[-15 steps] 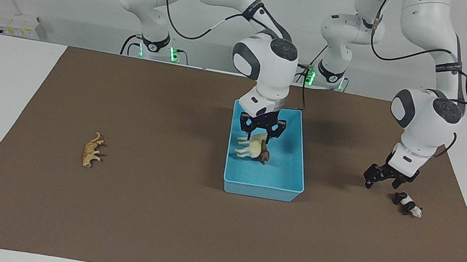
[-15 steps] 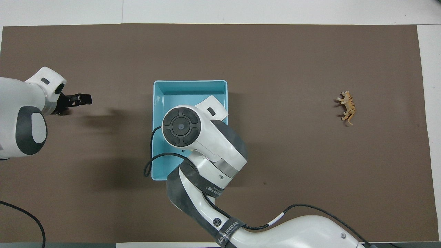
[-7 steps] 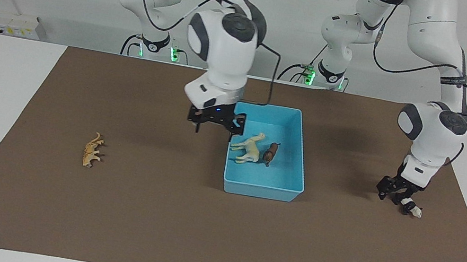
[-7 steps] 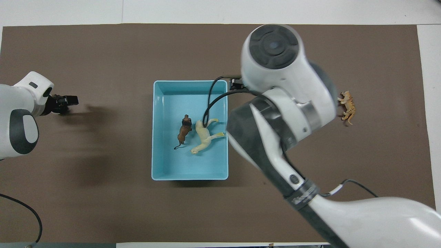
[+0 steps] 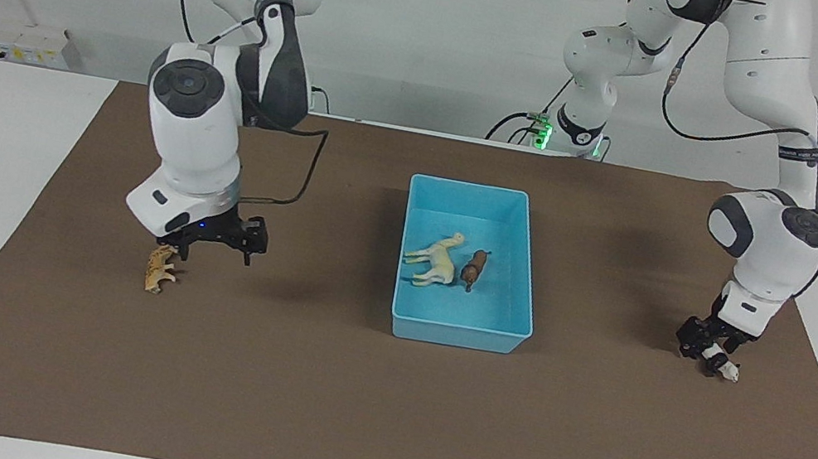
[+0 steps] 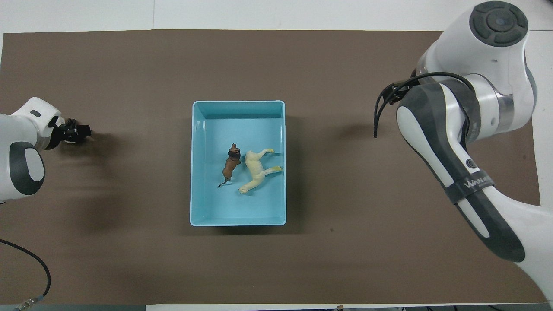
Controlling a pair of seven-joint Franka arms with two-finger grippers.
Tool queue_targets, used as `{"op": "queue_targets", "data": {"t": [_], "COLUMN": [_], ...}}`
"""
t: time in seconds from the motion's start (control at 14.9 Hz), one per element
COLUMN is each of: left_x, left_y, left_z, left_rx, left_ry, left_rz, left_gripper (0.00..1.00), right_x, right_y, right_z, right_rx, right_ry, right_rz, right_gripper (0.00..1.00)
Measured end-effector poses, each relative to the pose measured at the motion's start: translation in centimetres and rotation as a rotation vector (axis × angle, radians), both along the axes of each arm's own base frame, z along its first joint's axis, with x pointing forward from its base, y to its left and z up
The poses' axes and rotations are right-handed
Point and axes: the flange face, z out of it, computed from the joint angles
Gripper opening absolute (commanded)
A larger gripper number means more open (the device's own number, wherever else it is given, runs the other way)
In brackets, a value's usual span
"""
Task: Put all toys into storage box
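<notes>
Now right gripper (image 5: 218, 240) over cat (image 5: 159, 269); left gripper (image 5: 701, 347) at panda (image 5: 723, 368).

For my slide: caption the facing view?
Two toys lie in the box; right gripper over the cat, left gripper at the panda.

The light blue rectangular plastic storage box (image 5: 458, 322) sits mid-mat with its top uncovered; inside, the cream long-necked figurine (image 5: 436, 260) and the brown lion-like figurine (image 5: 473, 268) lie side by side at the middle, leaving bare floor at both ends (the low walls are the only barrier). Toward the right arm's end, the right gripper (image 5: 217, 244), jaws spread, hangs over the orange spotted cat figurine (image 5: 158, 269), and toward the left arm's end the left gripper (image 5: 704, 345), jaws spread, crowds the black-and-white panda figurine (image 5: 723, 367). The brown mat (image 5: 361, 406) between them and the box lies bare.
</notes>
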Motion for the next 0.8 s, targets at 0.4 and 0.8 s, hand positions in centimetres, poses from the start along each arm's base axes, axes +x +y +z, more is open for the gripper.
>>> {"op": "queue_targets", "data": {"t": [0.4,0.8], "left_x": [0.2,2.8], "left_y": [-0.4,-5.9], "left_z": [0.2,4.2], "left_rx": [-0.001,-0.043], "left_ry": [-0.012,0.048], "left_rz": [-0.004,0.092], "left_gripper": [0.00,0.00], "right_x": [-6.1,-7.8], "right_y": [-12.0,-11.8], "right_z": [-9.2,-11.3], "right_rx": [0.002,0.007], "right_ry": [-0.107,-0.145], "right_rz": [0.104,0.125], "right_gripper": [1.00,1.00]}}
